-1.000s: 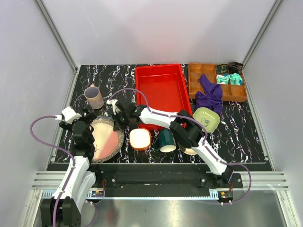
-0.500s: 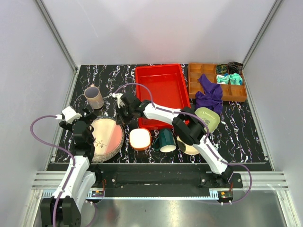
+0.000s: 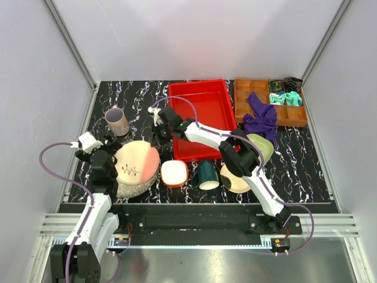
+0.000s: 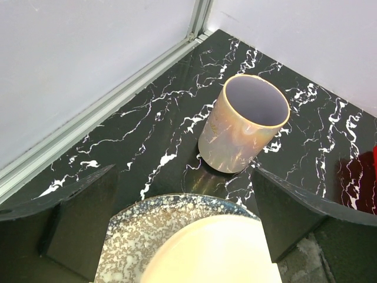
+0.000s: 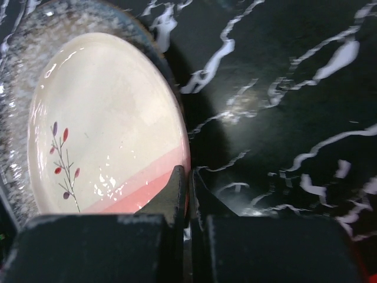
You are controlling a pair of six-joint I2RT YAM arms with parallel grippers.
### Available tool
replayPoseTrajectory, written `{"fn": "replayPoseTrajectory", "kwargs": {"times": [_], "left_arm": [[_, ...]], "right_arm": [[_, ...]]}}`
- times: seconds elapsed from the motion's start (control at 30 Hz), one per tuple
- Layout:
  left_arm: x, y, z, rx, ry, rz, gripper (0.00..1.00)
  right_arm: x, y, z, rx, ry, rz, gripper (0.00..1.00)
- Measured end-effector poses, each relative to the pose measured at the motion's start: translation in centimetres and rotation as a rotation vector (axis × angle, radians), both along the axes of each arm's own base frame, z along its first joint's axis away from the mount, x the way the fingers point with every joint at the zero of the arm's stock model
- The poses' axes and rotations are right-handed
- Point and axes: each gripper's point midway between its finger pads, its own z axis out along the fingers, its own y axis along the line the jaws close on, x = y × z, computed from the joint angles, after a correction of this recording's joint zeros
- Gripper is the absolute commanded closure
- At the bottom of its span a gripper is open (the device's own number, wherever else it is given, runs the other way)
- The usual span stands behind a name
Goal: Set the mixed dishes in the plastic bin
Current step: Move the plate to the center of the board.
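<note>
Near the pink-cream plate (image 5: 106, 135), right hand (image 5: 187, 177) fully closed, left hand (image 4: 185, 188) agape

The top external camera looks steeply down from above the near edge over the whole table (image 3: 294, 168). The left wrist camera, low and close, faces the mauve cup (image 4: 244, 124). The right wrist camera peers closer still at the pink-cream plate (image 5: 106, 130), shared by all views.

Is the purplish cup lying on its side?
No, the mauve cup stands upright on the black table, with its open mouth facing up.
</note>
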Motion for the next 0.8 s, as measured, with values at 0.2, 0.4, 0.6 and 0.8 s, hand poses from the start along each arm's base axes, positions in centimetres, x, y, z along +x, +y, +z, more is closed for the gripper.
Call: {"fn": "replayPoseTrajectory", "kwargs": {"times": [0.2, 0.4, 0.6, 0.8], "left_arm": [[0.2, -0.3, -0.2, -0.006, 0.005, -0.014, 0.01], [0.3, -0.5, -0.2, -0.017, 0.001, -0.029, 0.01], [0.6, -1.1, -0.9, -0.027, 0.020, -0.058, 0.01], [1.0, -1.8, -1.9, -0.038, 0.055, -0.100, 0.01]], "right_arm": [[2.2, -1.5, 0.5, -0.009, -0.022, -0.054, 1.00], [2.9, -1.9, 0.7, -0.016, -0.038, -0.075, 1.00], [3.1, -2.0, 0.8, -0.017, -0.044, -0.082, 1.00], [4.5, -2.9, 1.4, -0.034, -0.064, -0.112, 1.00]]}}
